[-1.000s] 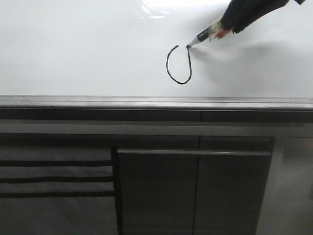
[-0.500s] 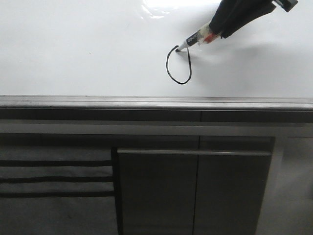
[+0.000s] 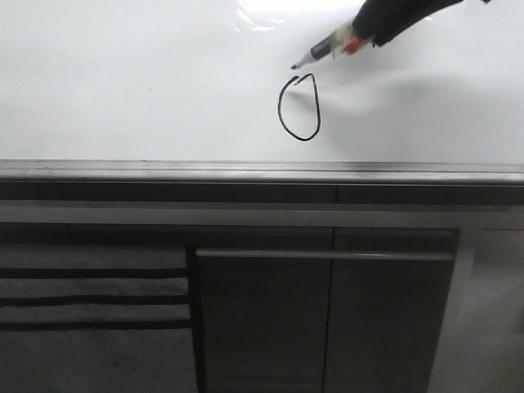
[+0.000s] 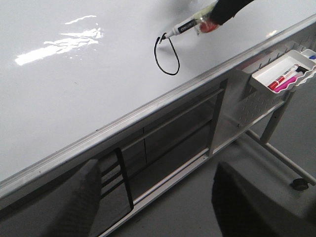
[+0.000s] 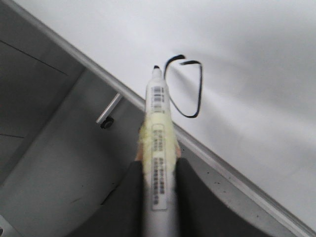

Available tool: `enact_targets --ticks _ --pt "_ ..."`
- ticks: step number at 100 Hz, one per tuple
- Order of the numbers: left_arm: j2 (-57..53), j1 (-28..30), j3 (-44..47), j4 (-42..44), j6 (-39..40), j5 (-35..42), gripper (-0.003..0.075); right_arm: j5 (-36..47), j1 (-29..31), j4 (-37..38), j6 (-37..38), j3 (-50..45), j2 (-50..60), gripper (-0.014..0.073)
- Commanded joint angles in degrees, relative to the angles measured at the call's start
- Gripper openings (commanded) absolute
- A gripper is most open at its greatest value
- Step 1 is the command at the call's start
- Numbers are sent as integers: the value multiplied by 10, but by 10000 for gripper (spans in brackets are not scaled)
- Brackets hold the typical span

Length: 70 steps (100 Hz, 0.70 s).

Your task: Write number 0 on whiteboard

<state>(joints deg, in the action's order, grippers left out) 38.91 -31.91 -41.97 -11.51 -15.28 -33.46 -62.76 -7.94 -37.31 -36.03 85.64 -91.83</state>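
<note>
The whiteboard (image 3: 123,82) is filling the upper part of the front view, glossy white with glare near its top edge, and a grey metal rail (image 3: 246,170) is running along its lower edge. Dark grey cabinet panels (image 3: 327,319) are sitting under the rail. In the left wrist view a white tray (image 4: 281,74) is hanging off the frame at the board's end, with red and pink markers lying in it.

The right gripper (image 5: 157,173) is coming in from the upper right of the front view, fingers pinching a marker (image 5: 157,123) — the barrel is wrapped in yellowish tape where it is being gripped, barcode label facing the wrist camera. The marker tip is pointing down-left and sitting just above and left of the loop's top, apart from the ink; whether it is touching the board, cannot tell.

The number 0 (image 3: 299,108) is sitting on the board just above the rail, right of centre — a thin black egg-shaped loop, taller than wide, with a small gap at its pointed top.

The left gripper (image 4: 153,197) is showing only as 2 dark blurred fingers spread wide apart, nothing between them, hanging off the board below the rail.
</note>
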Motion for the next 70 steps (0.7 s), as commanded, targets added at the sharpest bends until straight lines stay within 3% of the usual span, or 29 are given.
enact_targets --ticks 1,17,35,70 --pt "3 0 -18 -20 -19 31 438 -25 -1 -33 -36 15 68 -5" --pt "34 0 -44 -105 -150 -18 438 -54 -22 -35 -86 -13 130 -5" --pt "106 0 -84 -210 -312 -107 438 -81 -97 -34 -177 -71 179 -5" --pt "202 0 -132 -310 -474 -175 442 -87 -227 4 -251 -89 183 -5"
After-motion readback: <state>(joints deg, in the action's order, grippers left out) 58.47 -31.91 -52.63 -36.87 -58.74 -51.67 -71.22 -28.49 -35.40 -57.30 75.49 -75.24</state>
